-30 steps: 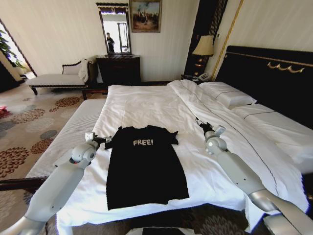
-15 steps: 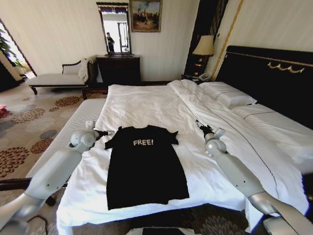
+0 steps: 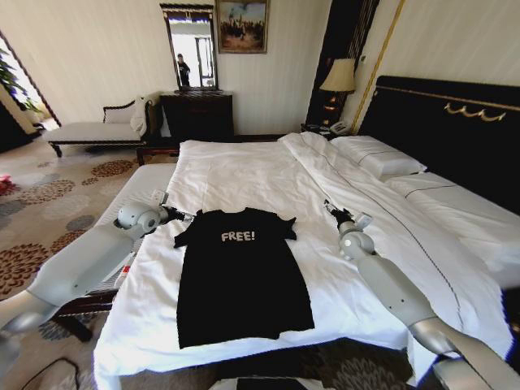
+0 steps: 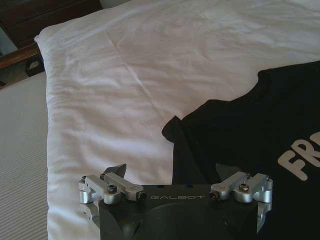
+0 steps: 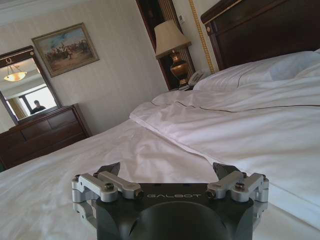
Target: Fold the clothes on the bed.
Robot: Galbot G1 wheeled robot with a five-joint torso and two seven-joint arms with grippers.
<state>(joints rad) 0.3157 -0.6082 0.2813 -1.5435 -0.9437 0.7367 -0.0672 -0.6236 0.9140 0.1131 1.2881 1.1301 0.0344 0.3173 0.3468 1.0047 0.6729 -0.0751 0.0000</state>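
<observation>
The T-shirt [image 3: 241, 272] is being kept flat, chest up, on the bed [image 3: 244, 175], while the left gripper [image 3: 180, 216], fingers spread and empty, is being held beside its sleeve, seemingly for a grasp, and the right gripper [image 3: 334, 210] is likewise being held open nearby.

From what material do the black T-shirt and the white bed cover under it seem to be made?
The black short-sleeved T-shirt with white "FREE!" lettering looks like soft matte knit, probably cotton: it lies limp and flat, without shine. The white bed cover looks like smooth woven cotton or a blend, with a slight sheen and fine creases; the exact fibre cannot be told.
</observation>
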